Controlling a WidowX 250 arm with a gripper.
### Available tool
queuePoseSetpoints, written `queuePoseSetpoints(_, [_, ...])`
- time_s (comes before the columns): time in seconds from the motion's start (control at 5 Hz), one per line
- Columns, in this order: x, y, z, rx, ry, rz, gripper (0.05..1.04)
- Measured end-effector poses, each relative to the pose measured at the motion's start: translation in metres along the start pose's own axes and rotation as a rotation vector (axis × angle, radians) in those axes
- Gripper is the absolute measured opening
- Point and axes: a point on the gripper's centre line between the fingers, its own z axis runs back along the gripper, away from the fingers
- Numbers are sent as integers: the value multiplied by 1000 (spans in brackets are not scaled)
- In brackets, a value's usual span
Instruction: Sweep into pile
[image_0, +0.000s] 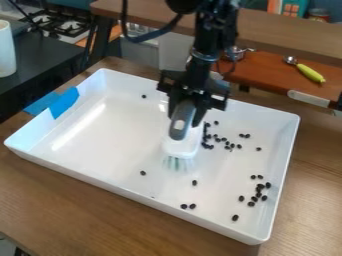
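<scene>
One tray (107, 150) on table (73, 205), stove (57, 24) beyond

Blue tape (41, 103) marks the wooden counter (87, 210) at left; a green-handled scoop (310, 73) lies on a reddish-brown surface (267, 70). Upper left: a white cylinder (7, 50), a stove (60, 22).

One white tray (100, 135), one scrub brush (181, 143), thirty-odd black beans (194, 183), too bunched in places for an exact count, two patches of blue tape (65, 102), one green-handled utensil (311, 73), one white cylindrical container (6, 50) and one gas stove (59, 24).
</scene>
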Motion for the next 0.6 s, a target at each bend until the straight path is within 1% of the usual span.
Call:
queuePoseSetpoints(0.4, [-13, -49, 12, -15, 3, -25, 488])
queuePoseSetpoints(0.6, [-16, -70, 17, -26, 23, -41, 488])
